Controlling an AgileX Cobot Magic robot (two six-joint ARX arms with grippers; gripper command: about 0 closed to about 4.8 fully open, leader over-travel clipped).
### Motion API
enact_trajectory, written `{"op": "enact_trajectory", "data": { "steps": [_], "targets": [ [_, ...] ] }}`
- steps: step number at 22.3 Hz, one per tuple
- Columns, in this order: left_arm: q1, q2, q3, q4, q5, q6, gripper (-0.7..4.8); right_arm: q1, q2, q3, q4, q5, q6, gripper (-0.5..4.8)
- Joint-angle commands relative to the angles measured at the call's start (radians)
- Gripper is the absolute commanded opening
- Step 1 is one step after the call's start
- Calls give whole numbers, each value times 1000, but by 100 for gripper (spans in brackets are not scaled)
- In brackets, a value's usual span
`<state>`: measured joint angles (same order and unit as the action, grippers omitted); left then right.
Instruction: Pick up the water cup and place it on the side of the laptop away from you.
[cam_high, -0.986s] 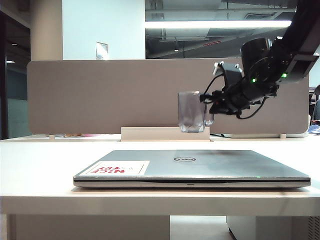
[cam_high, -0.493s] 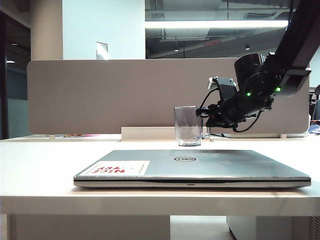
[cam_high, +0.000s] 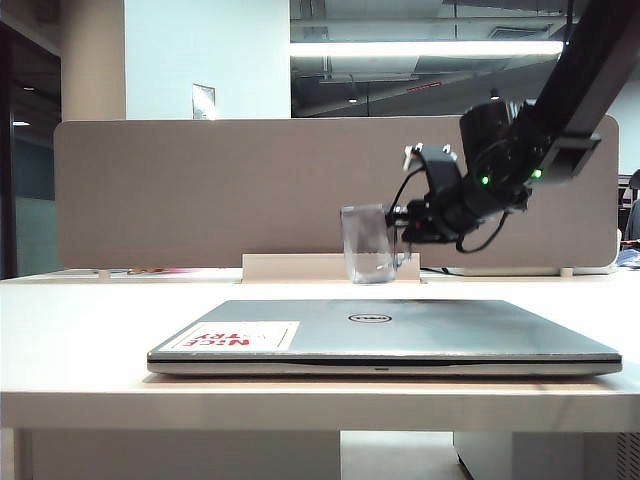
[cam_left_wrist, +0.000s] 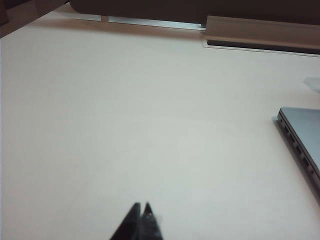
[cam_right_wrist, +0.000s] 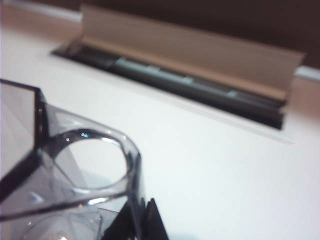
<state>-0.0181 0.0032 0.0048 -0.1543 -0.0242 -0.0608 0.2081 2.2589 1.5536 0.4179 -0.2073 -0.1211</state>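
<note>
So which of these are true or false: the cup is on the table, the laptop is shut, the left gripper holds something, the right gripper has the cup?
1. The cup stands on the table. False: it hangs in the air beyond the laptop.
2. The laptop is shut. True.
3. The left gripper holds something. False: it is shut on nothing, over bare table.
4. The right gripper holds the cup by its handle. True.
</note>
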Motion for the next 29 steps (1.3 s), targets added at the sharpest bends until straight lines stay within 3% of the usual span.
{"op": "enact_trajectory", "data": {
  "steps": [1, 25, 29],
  "targets": [
    [-1, 1, 3, 5, 0, 0, -6, 3, 5, 21, 20, -42, -32, -1],
    [-1, 1, 3, 5, -1, 1, -6, 3, 78, 23, 80, -84, -34, 1],
    [-1, 1, 3, 5, -1, 1, -6, 3, 78, 23, 79, -84, -33, 27]
  ]
}}
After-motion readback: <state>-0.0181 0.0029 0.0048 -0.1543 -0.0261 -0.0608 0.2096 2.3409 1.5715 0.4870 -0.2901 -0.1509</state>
